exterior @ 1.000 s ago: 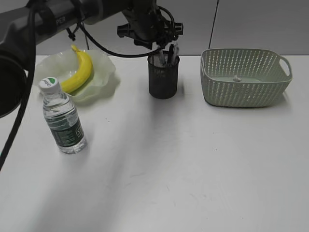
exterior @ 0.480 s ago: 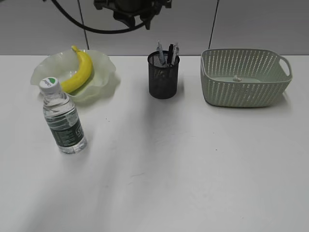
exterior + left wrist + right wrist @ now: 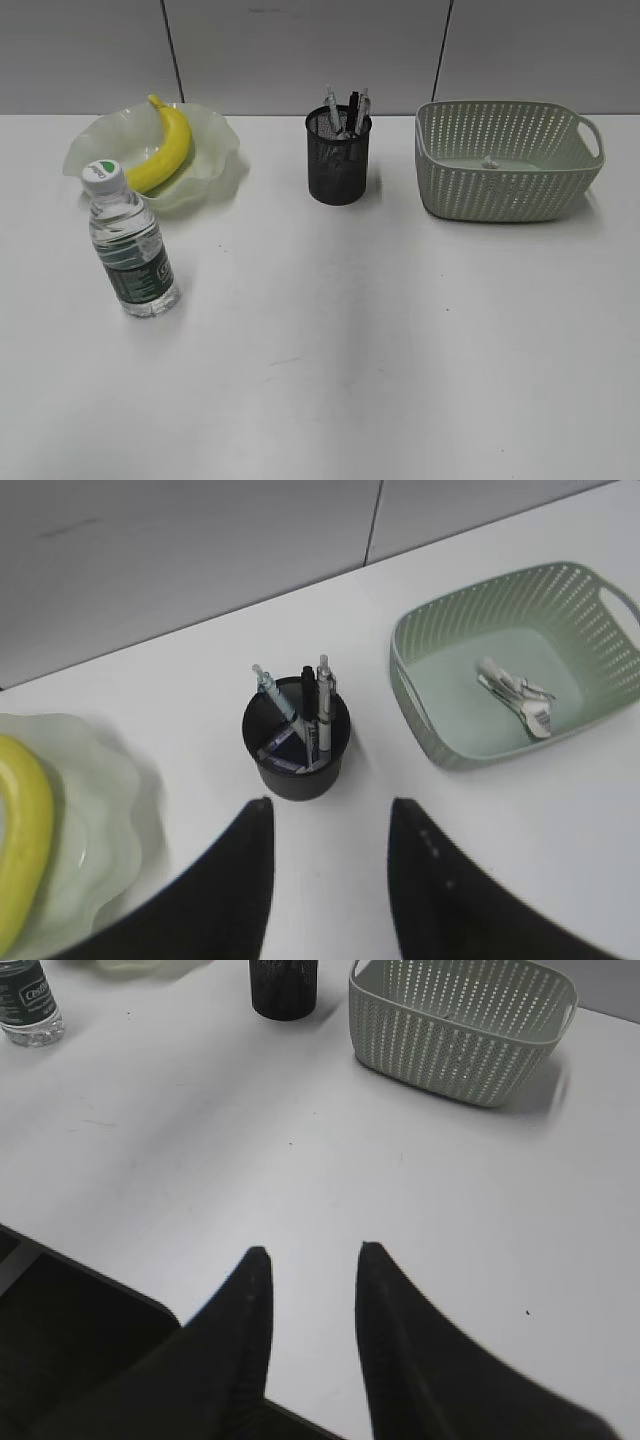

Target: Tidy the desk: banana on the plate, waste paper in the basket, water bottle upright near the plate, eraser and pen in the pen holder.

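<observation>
The yellow banana (image 3: pixel 165 145) lies in the wavy green plate (image 3: pixel 218 150). In front of the plate the water bottle (image 3: pixel 130 245) stands upright on the desk (image 3: pixel 400 350). Pens (image 3: pixel 345 108) stick up from the black mesh pen holder (image 3: pixel 338 165). In the left wrist view a blue-and-white block, seemingly the eraser (image 3: pixel 285 750), lies inside the holder (image 3: pixel 297 775). The waste paper (image 3: pixel 515 690) rests in the basket (image 3: pixel 600 610). My left gripper (image 3: pixel 328 805) hangs open and empty above the desk, just in front of the holder. My right gripper (image 3: pixel 312 1250) is open over bare desk.
Neither arm appears in the exterior view. From the right wrist, the basket (image 3: pixel 450 1050), pen holder (image 3: pixel 284 985) and bottle (image 3: pixel 28 1005) stand far ahead, and the desk's front edge (image 3: pixel 90 1280) runs at lower left. A grey wall (image 3: pixel 300 50) backs the desk.
The left arm, which was over the pen holder, has lifted up and out of the exterior view. The objects on the desk have not moved.
</observation>
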